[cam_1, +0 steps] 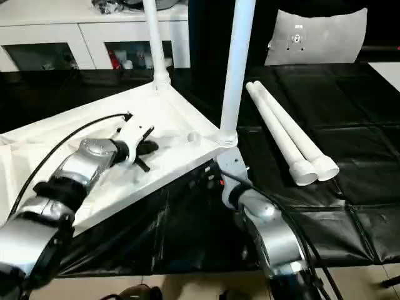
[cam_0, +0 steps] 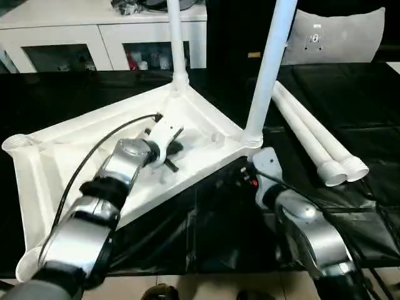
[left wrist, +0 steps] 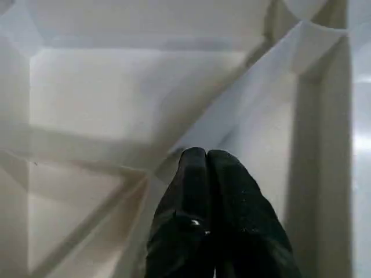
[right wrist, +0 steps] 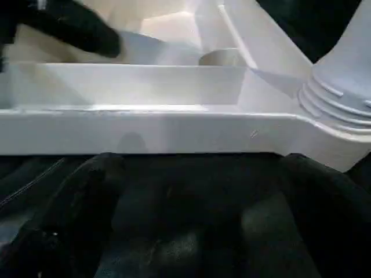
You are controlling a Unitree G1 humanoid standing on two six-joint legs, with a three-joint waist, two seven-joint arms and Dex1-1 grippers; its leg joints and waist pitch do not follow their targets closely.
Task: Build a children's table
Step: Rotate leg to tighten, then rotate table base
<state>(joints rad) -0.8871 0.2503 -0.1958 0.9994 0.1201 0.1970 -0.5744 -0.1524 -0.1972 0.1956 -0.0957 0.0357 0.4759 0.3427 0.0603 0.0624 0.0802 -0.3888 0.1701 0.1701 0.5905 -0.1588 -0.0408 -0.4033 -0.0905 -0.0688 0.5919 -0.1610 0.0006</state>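
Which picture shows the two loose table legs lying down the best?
The right eye view: both loose legs lie side by side, whole, on the black surface. The left eye view shows them too, just as complete. The wrist views look at the tabletop's ribbed underside instead.

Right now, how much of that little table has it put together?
About half. The table top lies upside down with two legs standing in its far corner sockets. Two more legs lie loose on the black mat. The left end effector, shut, hangs over the ribbed underside; the right end effector is open at the top's edge, holding nothing.
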